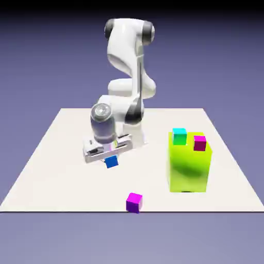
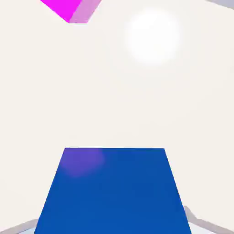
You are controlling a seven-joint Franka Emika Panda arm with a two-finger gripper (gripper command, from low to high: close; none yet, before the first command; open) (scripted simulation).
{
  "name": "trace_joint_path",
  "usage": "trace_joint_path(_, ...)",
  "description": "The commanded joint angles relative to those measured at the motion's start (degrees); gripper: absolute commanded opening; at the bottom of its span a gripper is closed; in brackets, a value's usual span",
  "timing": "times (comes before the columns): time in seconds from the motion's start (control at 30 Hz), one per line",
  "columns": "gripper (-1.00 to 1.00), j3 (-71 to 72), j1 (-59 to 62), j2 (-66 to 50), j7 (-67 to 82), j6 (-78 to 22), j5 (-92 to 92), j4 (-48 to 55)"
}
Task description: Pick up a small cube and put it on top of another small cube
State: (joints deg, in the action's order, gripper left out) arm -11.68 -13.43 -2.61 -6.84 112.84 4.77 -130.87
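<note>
Gripper (image 1: 111, 157) pinches small blue cube (image 1: 111, 162), fingers closed on two opposite sides; cube sits left of centre on the pale tabletop area (image 1: 62, 180), under the hand. Whether it touches the table, cannot tell. Hand view: blue face large at bottom edge, between the fingertips (image 2: 201, 225), purplish patch at its upper left. Magenta cube (image 1: 134, 202) lies near the table's near edge, a bit right of the held cube. Big yellow-green block (image 1: 188, 172) stands at right, carrying teal cube (image 1: 179, 136) on top at left and second magenta cube (image 1: 199, 143) at right, slightly nearer.
</note>
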Motion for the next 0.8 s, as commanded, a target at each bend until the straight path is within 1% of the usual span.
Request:
trace_joint_path(0.0, -1.00, 2.04, -1.21, 2.08, 2.27, -0.82, 1.86, -0.24)
trace_joint_path(0.3, -1.00, 20.37, -19.33, 20.76, 23.16, -8.54, 17.33, -2.35)
trace_joint_path(0.37, -1.00, 20.52, -19.48, 20.91, 23.34, -8.60, 17.46, -2.37)
trace_joint_path(0.5, -1.00, 18.94, -18.00, 18.44, 21.16, 1.37, 20.32, -9.82)
trace_joint_path(0.53, -1.00, 18.93, -17.99, 18.43, 21.15, 1.40, 20.33, -9.85)
trace_joint_path(0.57, 1.00, 18.93, -17.99, 18.43, 21.15, 1.40, 20.33, -9.85)
trace_joint_path(0.6, 1.00, 18.93, -17.99, 18.43, 21.15, 1.40, 20.33, -9.85)
trace_joint_path(0.73, 1.00, 20.52, -19.48, 20.90, 23.33, -8.57, 17.47, -2.40)
trace_joint_path(0.77, 1.00, 20.52, -19.48, 20.91, 23.34, -8.60, 17.46, -2.37)
